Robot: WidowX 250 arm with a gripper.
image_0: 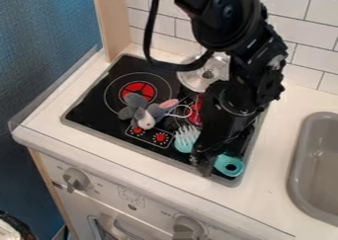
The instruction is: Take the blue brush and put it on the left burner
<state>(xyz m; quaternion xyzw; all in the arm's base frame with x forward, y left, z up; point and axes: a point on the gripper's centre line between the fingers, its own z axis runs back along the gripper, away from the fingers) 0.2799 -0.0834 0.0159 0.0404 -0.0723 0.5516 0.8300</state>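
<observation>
Brush (184, 145) lies at stove's (84, 110) front R, bristles (188, 134) L, handle (221, 163) R, w/ end effector (200, 166) crossing its midsection in view, so jaws prob. need to straddle that axis; can't tell if open, closed or gripping.

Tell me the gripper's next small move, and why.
I'd probably secure the gripper on the blue brush before lifting: it hangs low over the brush's middle, between bristles and holed handle end, while the brush lies at front right of the stovetop, away from the left burner.
</observation>
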